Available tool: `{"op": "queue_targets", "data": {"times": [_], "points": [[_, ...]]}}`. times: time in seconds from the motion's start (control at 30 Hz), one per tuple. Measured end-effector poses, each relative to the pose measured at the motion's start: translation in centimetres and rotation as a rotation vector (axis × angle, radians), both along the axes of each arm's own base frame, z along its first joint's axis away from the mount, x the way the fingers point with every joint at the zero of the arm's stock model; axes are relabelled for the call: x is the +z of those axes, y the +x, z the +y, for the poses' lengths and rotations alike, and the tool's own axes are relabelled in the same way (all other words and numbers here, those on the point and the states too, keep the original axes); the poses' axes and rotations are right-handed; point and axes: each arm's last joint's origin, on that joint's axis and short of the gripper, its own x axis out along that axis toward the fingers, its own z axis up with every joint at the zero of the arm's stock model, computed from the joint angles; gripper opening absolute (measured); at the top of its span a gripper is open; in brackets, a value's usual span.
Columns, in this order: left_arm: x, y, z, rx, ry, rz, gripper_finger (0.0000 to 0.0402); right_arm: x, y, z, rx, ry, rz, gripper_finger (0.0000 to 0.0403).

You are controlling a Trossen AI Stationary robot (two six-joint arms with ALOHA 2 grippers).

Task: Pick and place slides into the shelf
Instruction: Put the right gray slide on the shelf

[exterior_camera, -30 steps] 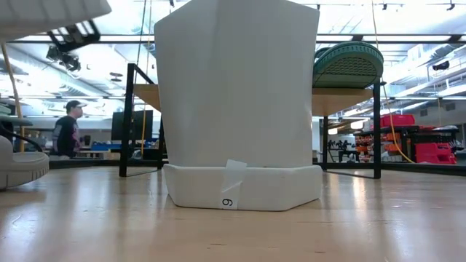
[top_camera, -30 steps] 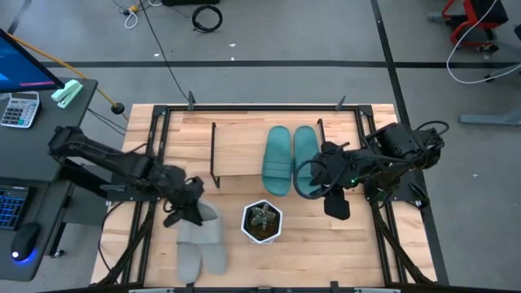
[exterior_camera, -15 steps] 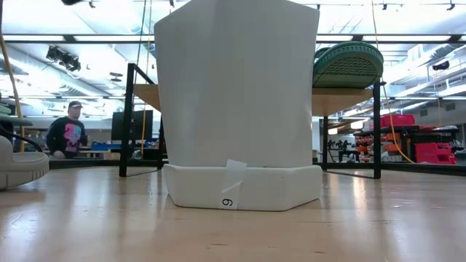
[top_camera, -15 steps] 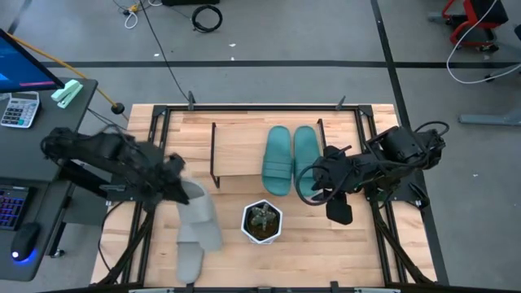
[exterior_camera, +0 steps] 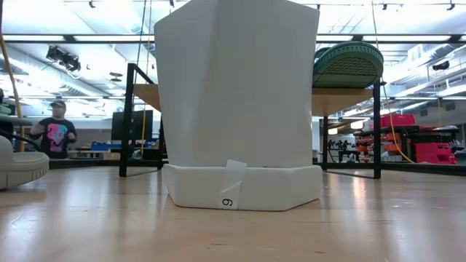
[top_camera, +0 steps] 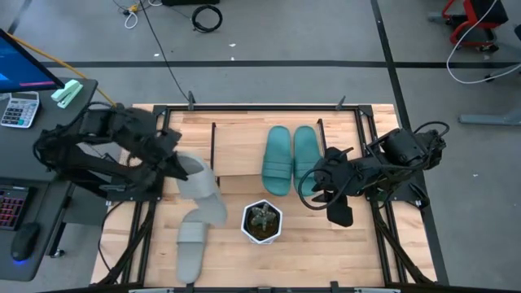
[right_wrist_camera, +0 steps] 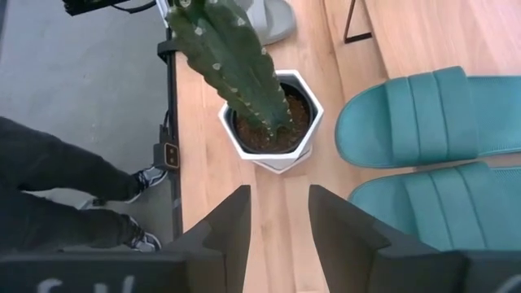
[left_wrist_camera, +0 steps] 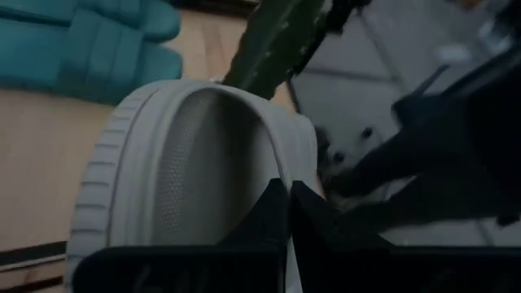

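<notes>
Left gripper (top_camera: 181, 167) is pinched on the strap edge of one grey slide (top_camera: 202, 189), carrying it off the worktop (top_camera: 309, 252) just beside the shelf's (top_camera: 240, 146) left end. Left wrist view: the fingers (left_wrist_camera: 285, 213) are closed together over the strap's edge, and the slide (left_wrist_camera: 191, 175) hangs out in front of them.

Second grey slide (top_camera: 190, 248) lies flat on the worktop near the front-left, left of the pot (top_camera: 261, 221). Teal pair (top_camera: 289, 159) already sits side by side on the shelf's right half; the left half is bare board.

Right gripper (top_camera: 326, 195) hovers near the teal pair, right of the pot, jaws apart and empty per the right wrist view.

Handling, my read:
- Slides look light, soft and rubbery. An edge pinch should hold, but the free end will likely droop and swing.
- The strap edge looks grippy, so slip risk seems low. Main risk is the toe catching the shelf's metal side frame on the way in.
- For the remaining slide I'd grab the heel rim or the strap arch. The strap looks like the thickest and most stable part.
- Nothing fragile here except the pot and plant (right_wrist_camera: 228, 61), so keep swings clear of it.
</notes>
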Motion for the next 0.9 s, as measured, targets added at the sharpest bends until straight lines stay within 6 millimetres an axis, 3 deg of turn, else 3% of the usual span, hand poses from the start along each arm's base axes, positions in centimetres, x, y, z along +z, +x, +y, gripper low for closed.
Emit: {"op": "queue_targets", "data": {"times": [0.17, 0.5, 0.7, 0.9], "points": [[1.2, 1.9, 2.3, 0.008, 0.118, 0.106, 0.0007, 0.0, 0.0, 0.0, 0.0, 0.001, 0.0, 0.0132], [5.4, 3.7, 9.2, 0.027, 0.195, -0.001, 0.0007, 0.0, -0.4, 0.7, 0.008, 0.014, 0.003, 0.0132], [5.3, 5.3, 13.6, 0.037, 0.179, 0.03, 0.0007, 0.0, -0.8, 1.6, 0.007, -0.01, -0.013, 0.0132], [3.8, 7.4, 16.3, -0.012, 0.137, 0.021, 0.0007, 0.6, -1.3, 1.0, -0.088, -0.126, -0.1, 0.0114]]}}
